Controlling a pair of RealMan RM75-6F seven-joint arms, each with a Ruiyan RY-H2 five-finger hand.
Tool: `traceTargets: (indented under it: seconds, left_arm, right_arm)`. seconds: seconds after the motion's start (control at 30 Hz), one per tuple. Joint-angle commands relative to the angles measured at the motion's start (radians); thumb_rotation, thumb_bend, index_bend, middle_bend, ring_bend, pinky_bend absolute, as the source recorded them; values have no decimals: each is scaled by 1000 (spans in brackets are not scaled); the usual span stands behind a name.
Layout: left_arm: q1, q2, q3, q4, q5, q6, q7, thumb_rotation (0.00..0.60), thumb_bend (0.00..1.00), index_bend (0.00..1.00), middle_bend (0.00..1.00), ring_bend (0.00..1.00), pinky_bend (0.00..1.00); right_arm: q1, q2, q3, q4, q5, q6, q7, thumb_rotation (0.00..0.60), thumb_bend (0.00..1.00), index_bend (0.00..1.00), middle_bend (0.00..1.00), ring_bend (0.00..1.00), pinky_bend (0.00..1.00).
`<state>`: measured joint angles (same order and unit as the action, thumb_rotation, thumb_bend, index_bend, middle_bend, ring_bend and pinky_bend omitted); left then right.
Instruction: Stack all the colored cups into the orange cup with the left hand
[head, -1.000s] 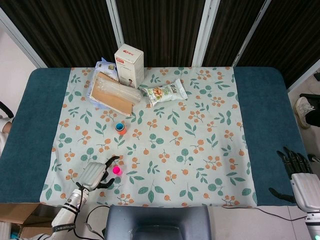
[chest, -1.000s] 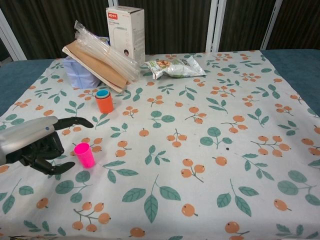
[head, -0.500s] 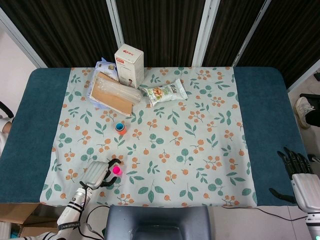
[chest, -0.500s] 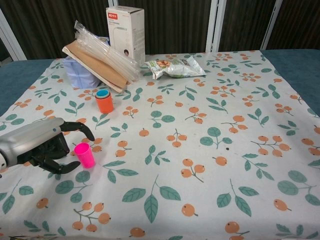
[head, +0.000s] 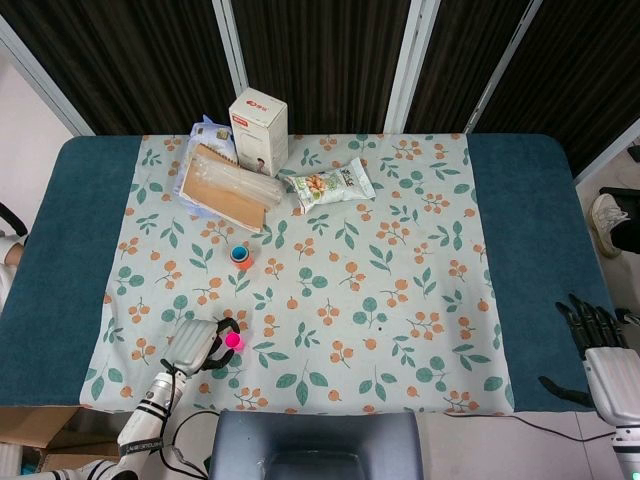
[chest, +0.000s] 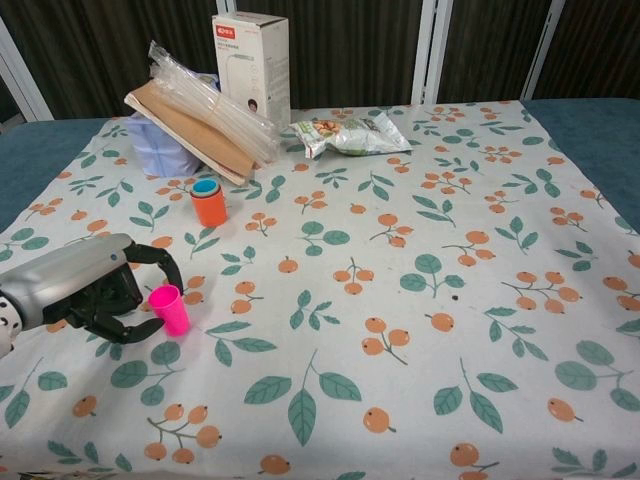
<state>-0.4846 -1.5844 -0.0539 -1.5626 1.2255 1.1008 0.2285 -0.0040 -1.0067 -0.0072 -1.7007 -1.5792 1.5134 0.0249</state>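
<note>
A pink cup (head: 233, 341) (chest: 169, 309) stands upright on the flowered cloth near the front left. My left hand (head: 198, 346) (chest: 92, 288) lies just to its left. Its fingers (chest: 160, 259) curl over and under the cup's left side, a thin gap still showing, and the cup stays on the cloth. Farther back stands the orange cup (head: 241, 257) (chest: 209, 205) with a blue cup nested inside it. My right hand (head: 600, 352) hangs beyond the table's front right corner, fingers spread and holding nothing; the chest view does not show it.
At the back left lie a white carton (head: 258, 130) (chest: 252, 64), a brown packet with clear plastic sleeves (head: 226, 190) (chest: 200, 125) and a snack bag (head: 329, 185) (chest: 352, 134). Blue table (head: 60, 250) borders the cloth on both sides.
My left hand has stayed beside the pink cup and its fingers have curled in around it. The cup and my right hand have not moved.
</note>
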Motion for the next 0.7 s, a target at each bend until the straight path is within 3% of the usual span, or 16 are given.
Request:
traceTargets:
  seconds: [0.03, 0.47, 0.57, 0.7]
  left_arm:
    - [1, 0, -1, -2, 3, 0, -2, 600, 353, 438, 1000, 1000, 1000]
    - [0, 8, -14, -15, 13, -3, -18, 600, 365, 499, 1000, 1000, 1000]
    - [-6, 20, -47, -32, 21, 16, -33, 600, 369, 499, 1000, 1000, 1000]
    - [-40, 27, -134, -35, 1, 34, -32, 600, 374, 500, 1000, 1000, 1000]
  right_arm:
    - [0, 0, -1, 0, -1, 0, -1, 600, 196, 0, 0, 0, 0]
    - [-2, 1, 0, 0, -2, 4, 3, 600, 196, 0, 0, 0, 0]
    - [-3, 2, 0, 1, -2, 6, 6, 600, 196, 0, 0, 0, 0]
    - [-3, 2, 2, 1, 1, 5, 7, 600, 196, 0, 0, 0, 0]
